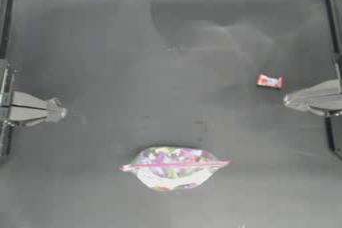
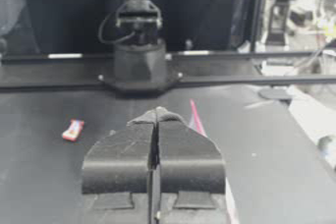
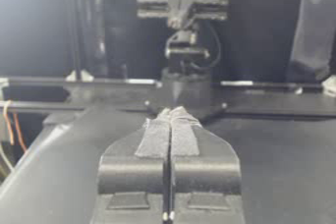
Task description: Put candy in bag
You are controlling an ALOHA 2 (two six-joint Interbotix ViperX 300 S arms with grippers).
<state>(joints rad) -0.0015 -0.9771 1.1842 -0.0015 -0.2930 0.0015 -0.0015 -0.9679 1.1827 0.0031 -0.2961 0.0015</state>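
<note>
Tabletop (image 1: pixel 167 47): dark, matte, bordered by a raised rail along the far edge and sides; faint pale reflections are seen across it.

Bag (image 1: pixel 174 167): clear crinkly pouch, laid flat near the front middle of the tabletop, with a pink closure strip running across it. A purple, green and white printed pattern is seen on the plastic. It is touched by neither pincer.

Candy (image 1: pixel 269 81): small red-orange wrapped piece, lying alone on the tabletop toward the right side, well apart from the bag and near the right pincer, not touching it. It is also seen in the left wrist view (image 2: pixel 72 129).

Left pincer (image 1: pixel 59 109): drawn back at the left edge, jaws pressed together, nothing held.

Right pincer (image 1: pixel 288 99): drawn back at the right edge, jaws closed together, nothing held.
</note>
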